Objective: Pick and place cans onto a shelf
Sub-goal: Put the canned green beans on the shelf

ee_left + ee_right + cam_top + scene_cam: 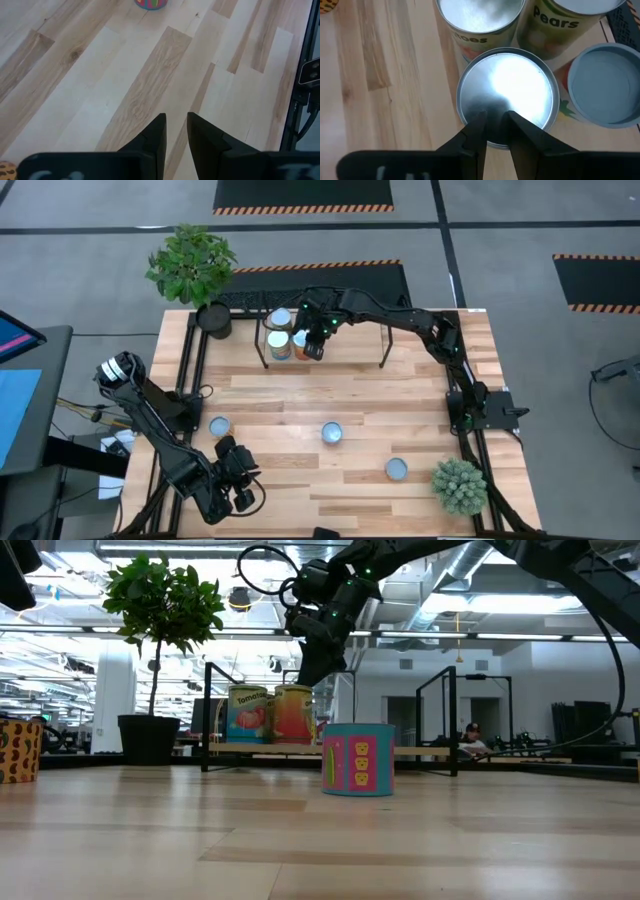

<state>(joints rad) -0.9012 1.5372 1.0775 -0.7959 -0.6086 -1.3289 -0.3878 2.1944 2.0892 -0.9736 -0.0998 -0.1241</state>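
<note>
The shelf [350, 345] stands at the table's far middle. Several cans stand on its left part: a silvery-topped one [507, 92], a tomatoes can [480, 15], a pears can [570, 20] and a blue-lidded one [605, 85]. My right gripper [494, 127] is part open just above the silvery top, at its rim; in the low view my right gripper [308, 670] is over the orange-labelled can [293, 715]. Three blue-topped cans [219, 426] [332, 433] [397, 469] stand on the table. My left gripper [175, 130] is part open and empty above the table's near left. My right gripper points down at the silvery can's top, close to its rim [492, 107]. I cannot tell whether the fingertips touch the top or stand just above it. The can stands upright on the shelf board.
A black plant pot [215, 318] stands left of the shelf, and a small green plant [460, 485] at the near right corner. The shelf's right part [355, 330] is bare board. A pink and teal can [358, 758] stands mid-table in front of the shelf.
</note>
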